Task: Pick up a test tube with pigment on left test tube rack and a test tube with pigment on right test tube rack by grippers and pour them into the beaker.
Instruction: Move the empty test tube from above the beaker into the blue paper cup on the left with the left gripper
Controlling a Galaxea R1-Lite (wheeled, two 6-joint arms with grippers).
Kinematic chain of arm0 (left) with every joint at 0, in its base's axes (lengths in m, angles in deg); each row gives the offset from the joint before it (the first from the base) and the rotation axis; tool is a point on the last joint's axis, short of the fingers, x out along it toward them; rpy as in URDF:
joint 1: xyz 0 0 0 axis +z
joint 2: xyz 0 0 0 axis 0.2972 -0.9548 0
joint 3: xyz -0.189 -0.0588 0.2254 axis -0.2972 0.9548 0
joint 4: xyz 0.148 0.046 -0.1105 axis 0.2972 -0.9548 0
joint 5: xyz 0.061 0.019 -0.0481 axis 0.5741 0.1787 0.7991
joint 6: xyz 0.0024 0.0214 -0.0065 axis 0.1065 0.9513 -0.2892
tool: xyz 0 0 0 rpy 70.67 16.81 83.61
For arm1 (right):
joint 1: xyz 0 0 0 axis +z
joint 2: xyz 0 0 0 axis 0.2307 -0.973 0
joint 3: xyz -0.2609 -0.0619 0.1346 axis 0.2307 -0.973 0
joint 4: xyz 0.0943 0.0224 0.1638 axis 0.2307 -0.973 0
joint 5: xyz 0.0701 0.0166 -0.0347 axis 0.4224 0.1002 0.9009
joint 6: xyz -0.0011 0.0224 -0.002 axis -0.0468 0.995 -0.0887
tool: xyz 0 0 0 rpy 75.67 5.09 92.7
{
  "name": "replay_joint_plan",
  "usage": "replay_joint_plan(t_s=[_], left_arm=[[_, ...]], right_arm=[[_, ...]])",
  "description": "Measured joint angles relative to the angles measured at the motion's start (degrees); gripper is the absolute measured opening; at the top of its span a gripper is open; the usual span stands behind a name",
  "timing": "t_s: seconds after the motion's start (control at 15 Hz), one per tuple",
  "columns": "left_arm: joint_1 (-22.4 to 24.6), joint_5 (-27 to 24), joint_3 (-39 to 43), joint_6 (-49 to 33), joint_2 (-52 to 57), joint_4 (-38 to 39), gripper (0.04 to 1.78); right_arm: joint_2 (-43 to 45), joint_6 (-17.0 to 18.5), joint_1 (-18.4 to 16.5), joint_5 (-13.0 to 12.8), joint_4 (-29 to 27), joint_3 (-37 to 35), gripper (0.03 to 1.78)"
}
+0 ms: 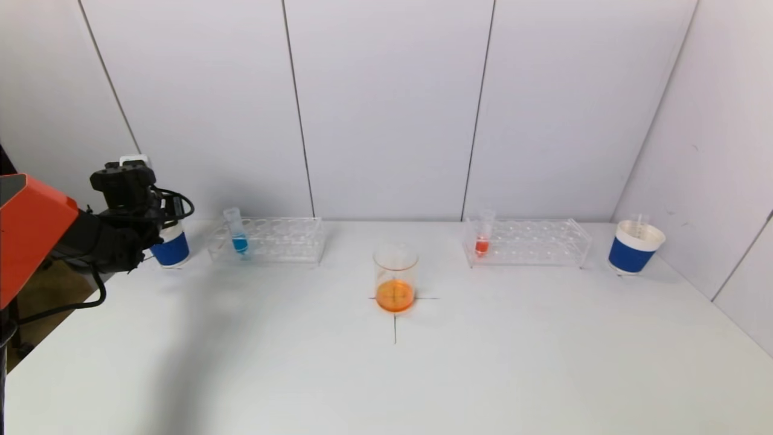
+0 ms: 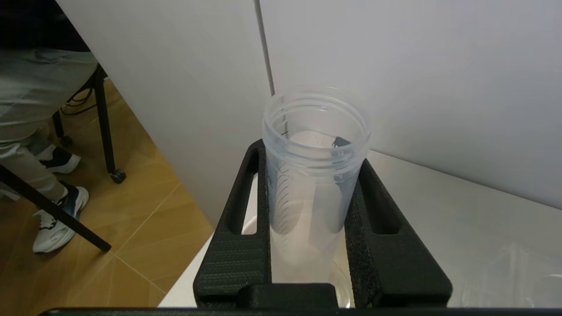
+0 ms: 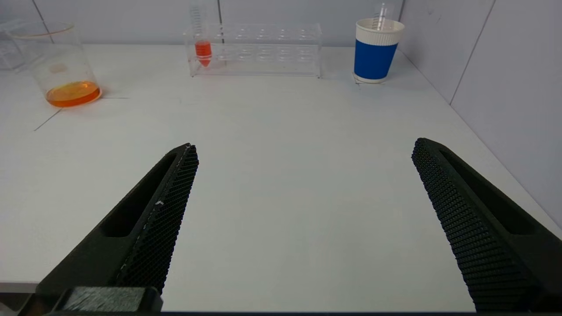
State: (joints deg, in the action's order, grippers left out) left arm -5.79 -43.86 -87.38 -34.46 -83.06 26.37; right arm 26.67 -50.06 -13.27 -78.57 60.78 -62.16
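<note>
One empty test tube (image 2: 316,175) sits pinched upright in the left tool (image 2: 314,206).

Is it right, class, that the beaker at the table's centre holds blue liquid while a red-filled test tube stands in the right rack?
Not quite: the beaker holds orange liquid, not blue, as the head view shows. The red-filled test tube does stand in the right rack.

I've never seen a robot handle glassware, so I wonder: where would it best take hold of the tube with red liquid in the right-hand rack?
Probably the bare upper part of the red test tube, just below its mouth. It stands upright in the end slot of the right rack, and only that part clears the rack. The open right gripper could come level from the front, then lift straight up.
</note>
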Motion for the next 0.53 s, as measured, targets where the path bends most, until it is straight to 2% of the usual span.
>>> replay_joint_plan(t_s=[0.53], left_arm=[[0.38,-0.11,0.38,-0.02,-0.85,0.57,0.49]], right_arm=[[0.0,-0.02,0.0,0.0,0.02,0.0,1.77]])
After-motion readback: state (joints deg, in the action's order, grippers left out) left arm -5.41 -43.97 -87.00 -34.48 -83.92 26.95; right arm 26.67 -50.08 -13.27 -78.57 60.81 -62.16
